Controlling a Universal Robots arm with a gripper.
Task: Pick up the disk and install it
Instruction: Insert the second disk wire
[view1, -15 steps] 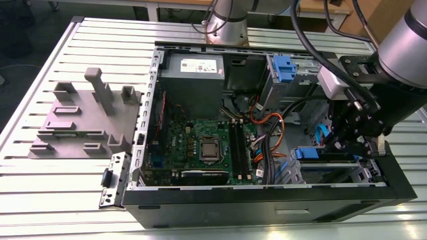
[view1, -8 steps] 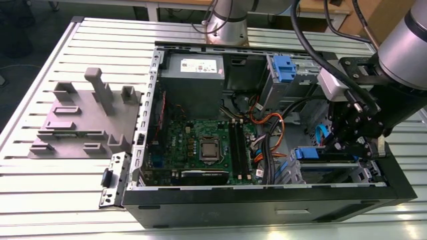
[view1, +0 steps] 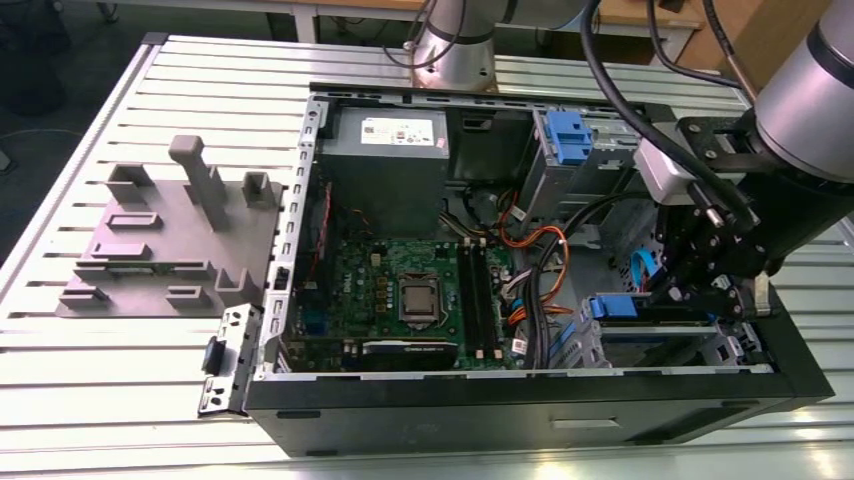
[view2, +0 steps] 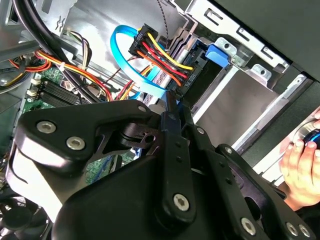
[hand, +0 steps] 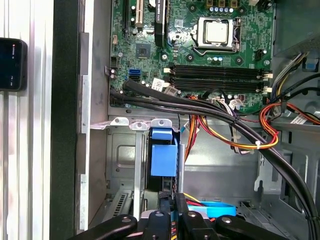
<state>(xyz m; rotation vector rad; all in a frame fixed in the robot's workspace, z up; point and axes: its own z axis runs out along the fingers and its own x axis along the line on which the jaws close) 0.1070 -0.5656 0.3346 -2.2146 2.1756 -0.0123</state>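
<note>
Reaching down into the open computer case (view1: 534, 385), the gripper (view1: 701, 290) hangs over the drive bay at the corner of the case farthest from the power supply (view1: 387, 150). Its fingers (hand: 167, 202) stand close together, and I cannot tell whether they grip anything. The disk (hand: 164, 159) sits upright in that bay, blue rail showing, just in front of the fingers and beside the motherboard (view1: 400, 290). SATA and power cables (view2: 160, 55) plug in near it. A person's hand (view2: 302, 170) rests outside the case.
</note>
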